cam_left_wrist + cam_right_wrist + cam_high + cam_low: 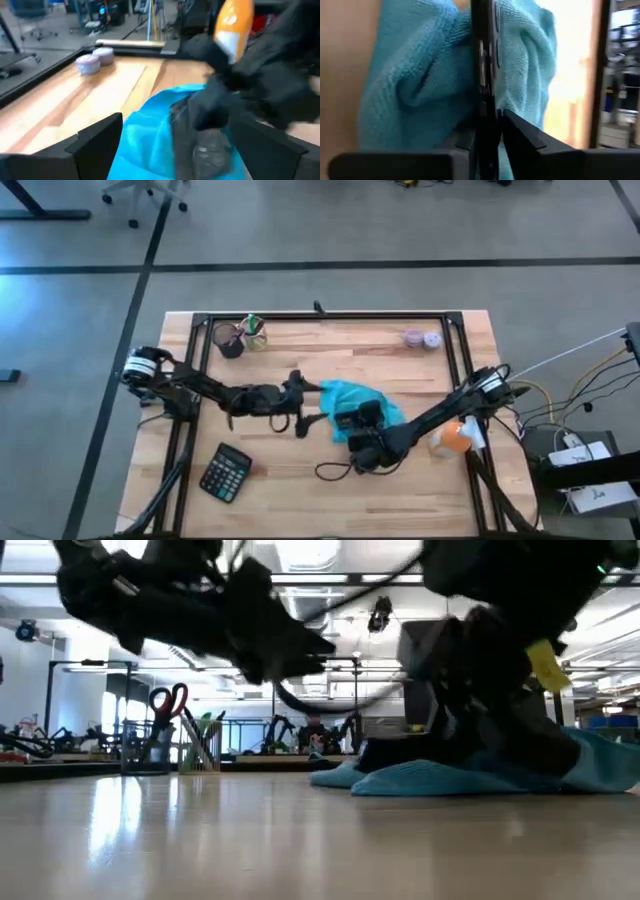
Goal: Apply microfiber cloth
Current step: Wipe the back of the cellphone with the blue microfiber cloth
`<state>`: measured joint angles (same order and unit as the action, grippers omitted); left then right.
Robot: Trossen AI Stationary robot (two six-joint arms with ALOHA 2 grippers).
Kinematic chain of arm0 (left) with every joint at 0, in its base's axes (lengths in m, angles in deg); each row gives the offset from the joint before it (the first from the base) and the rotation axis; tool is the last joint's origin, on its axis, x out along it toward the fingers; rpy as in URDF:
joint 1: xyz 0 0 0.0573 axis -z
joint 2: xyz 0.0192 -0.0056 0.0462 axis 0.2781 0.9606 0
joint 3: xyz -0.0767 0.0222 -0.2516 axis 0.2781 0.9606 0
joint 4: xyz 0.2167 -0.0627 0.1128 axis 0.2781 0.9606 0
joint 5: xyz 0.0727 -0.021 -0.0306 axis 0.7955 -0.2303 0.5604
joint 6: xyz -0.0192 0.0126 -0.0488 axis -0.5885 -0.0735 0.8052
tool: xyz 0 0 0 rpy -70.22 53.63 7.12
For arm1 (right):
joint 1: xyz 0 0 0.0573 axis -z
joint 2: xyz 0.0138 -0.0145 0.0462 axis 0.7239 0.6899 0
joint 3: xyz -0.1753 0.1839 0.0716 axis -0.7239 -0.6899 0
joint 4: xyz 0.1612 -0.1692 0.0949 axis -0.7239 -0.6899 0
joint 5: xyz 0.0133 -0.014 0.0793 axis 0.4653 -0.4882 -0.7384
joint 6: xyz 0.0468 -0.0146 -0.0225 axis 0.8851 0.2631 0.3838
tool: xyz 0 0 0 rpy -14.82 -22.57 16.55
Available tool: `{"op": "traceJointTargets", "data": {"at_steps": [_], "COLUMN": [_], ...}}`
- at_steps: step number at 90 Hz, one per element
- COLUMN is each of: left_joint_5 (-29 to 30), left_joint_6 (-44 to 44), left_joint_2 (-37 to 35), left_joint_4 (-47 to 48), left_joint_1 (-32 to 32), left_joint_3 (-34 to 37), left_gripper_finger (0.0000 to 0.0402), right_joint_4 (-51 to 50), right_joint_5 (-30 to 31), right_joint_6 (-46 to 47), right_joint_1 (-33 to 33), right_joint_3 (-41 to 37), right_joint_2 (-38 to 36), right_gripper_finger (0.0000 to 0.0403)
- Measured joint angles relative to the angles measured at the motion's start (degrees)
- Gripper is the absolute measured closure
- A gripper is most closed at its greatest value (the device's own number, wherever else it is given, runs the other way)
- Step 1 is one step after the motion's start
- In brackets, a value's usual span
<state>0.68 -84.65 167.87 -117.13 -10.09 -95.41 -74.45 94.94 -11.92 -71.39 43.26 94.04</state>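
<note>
The cloth (410,75) is soft, napped turquoise fabric; the worktop (330,355) is pale, smooth planked wood with slight sheen.

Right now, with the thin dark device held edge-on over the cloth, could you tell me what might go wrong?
The right gripper pinches the thin black phone-like slab only by its narrow edge, so it may twist or slip onto the crumpled turquoise microfiber cloth. The left gripper hovers close beside it; the arms could collide.

Turquoise-blue microfiber cloth (352,400); orange bottle (455,437) with white top; black calculator (226,473); light wooden table (300,360); dark arms
</note>
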Motion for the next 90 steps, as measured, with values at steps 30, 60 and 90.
{"op": "traceJointTargets", "data": {"at_steps": [30,60,90], "left_joint_5": [-6.5,-6.0,-6.0], "left_joint_6": [-1.0,-4.1,-4.1], "left_joint_2": [15.0,23.3,23.4], "left_joint_4": [2.4,28.3,29.8], "left_joint_1": [-0.4,-0.6,-0.9], "left_joint_3": [-14.7,-29.1,-29.4], "left_gripper_finger": [0.0054,0.0054,0.0054], "right_joint_4": [-7.9,-15.6,-14.4], "right_joint_5": [-14.0,-30.3,-23.6], "right_joint_6": [6.8,30.2,32.7], "right_joint_1": [0.6,-2.3,-2.5], "right_joint_3": [3.5,-6.0,-12.8], "right_joint_2": [-9.1,-17.0,-15.5], "right_gripper_finger": [0.0215,0.0196,0.0337]}}
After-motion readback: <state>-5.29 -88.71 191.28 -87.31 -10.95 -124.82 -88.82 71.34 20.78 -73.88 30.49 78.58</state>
